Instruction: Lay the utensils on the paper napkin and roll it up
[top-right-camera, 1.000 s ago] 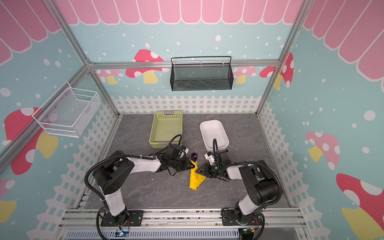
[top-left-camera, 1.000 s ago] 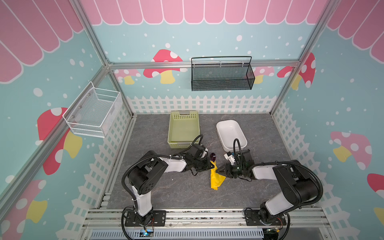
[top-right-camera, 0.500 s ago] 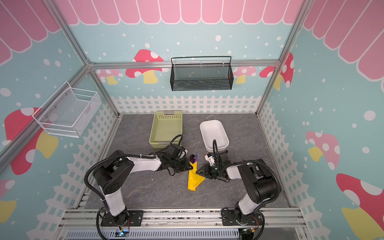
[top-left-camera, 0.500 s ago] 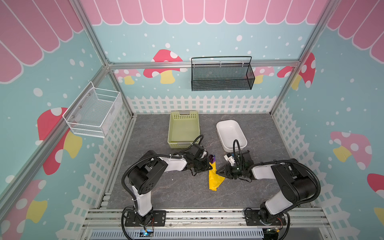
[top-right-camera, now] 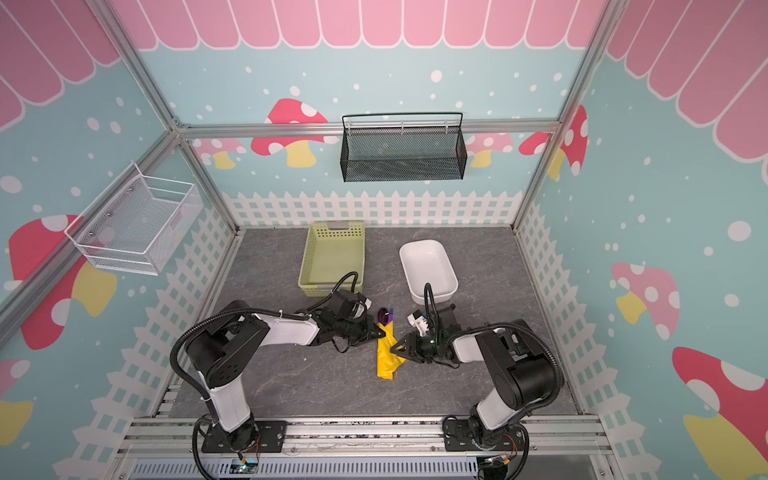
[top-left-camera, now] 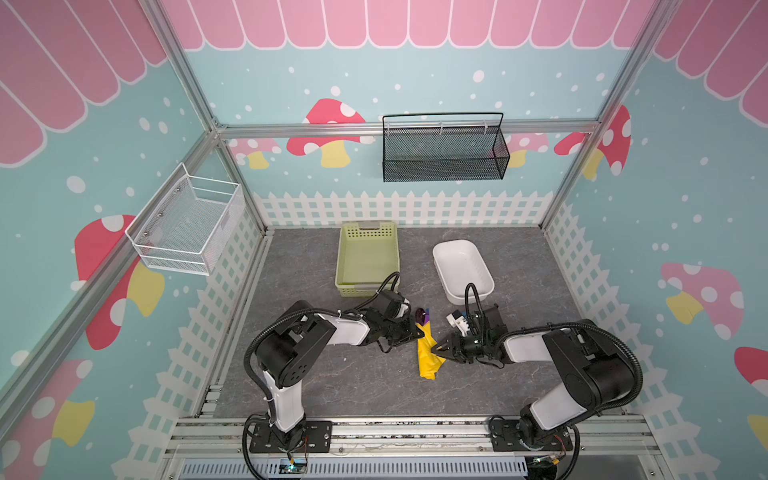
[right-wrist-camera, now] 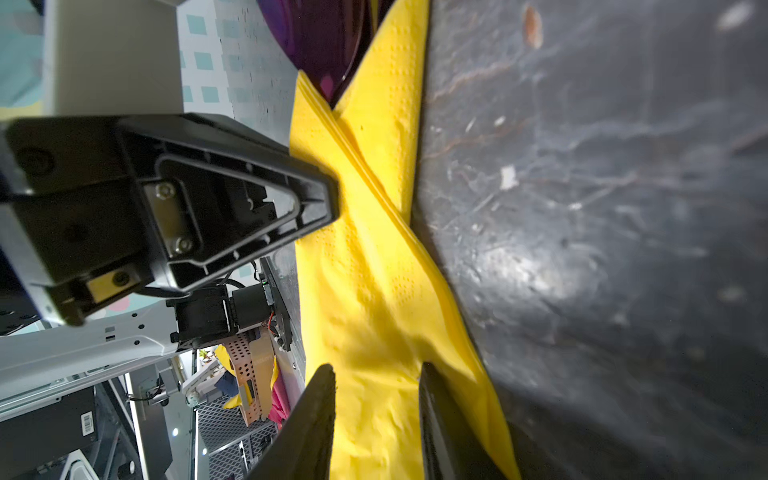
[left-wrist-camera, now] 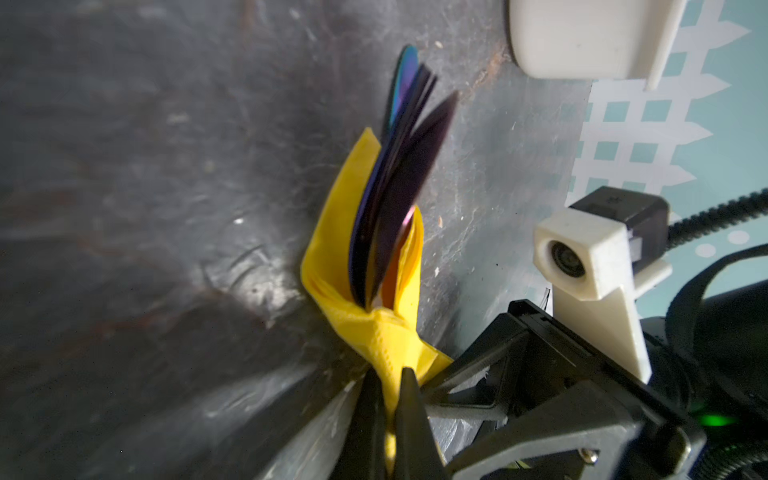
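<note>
**Q:** Where did the paper napkin [top-left-camera: 427, 354] lie?

**A:** It lay on the grey worktop [top-left-camera: 332, 374], gathered into a narrow yellow bundle between the two arms, in both top views [top-right-camera: 387, 354]. The utensils [top-left-camera: 422, 314] sat inside it. Their dark purplish heads stuck out of the far end, the end toward the green basket [top-left-camera: 357, 289] and the white tub [top-left-camera: 459, 266]. The left wrist view showed the heads fanned out of the folds [left-wrist-camera: 399, 187], one edge of them blue. The handles were hidden in the paper.

**Q:** What was the state of the left hand [top-left-camera: 417, 332]?

**A:** It was closed tight on the paper napkin [left-wrist-camera: 374, 332]. The left wrist view showed a twisted yellow strip pinched between its two black fingertips [left-wrist-camera: 409, 386], close to where the heads emerged. The hand [left-wrist-camera: 388, 378] reached in low from the left side.

**Q:** And the right hand [top-left-camera: 434, 350]?

**A:** It met the bundle from the right, about midway along its length [top-right-camera: 395, 350]. In the right wrist view its fingers [right-wrist-camera: 320, 399] stood partly apart, with folded napkin [right-wrist-camera: 374, 270] lying between them. Whether they were pressing on the paper could not be told. The same view showed the left hand's black finger resting against the napkin farther along, and a purple head [right-wrist-camera: 324, 41] beyond it.
</note>
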{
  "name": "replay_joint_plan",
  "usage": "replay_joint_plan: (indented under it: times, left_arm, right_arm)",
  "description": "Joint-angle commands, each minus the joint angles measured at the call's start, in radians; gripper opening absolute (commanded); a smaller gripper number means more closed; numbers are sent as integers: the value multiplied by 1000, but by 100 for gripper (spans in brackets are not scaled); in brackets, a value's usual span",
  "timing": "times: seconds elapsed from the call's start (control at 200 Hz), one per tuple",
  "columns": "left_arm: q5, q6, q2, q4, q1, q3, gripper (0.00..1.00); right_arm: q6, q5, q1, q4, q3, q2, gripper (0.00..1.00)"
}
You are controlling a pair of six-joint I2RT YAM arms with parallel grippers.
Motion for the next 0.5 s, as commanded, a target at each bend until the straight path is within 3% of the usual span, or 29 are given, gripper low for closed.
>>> replay_joint_plan:
  times: [0.0, 0.49]
  left_arm:
    - [31, -75, 10, 127, 13, -10, 0]
    - [65, -184, 23, 286, 23, -50, 0]
  right_arm:
    - [8, -6, 10, -10, -25, -2, 38]
    - [120, -87, 43, 171, -48, 66, 45]
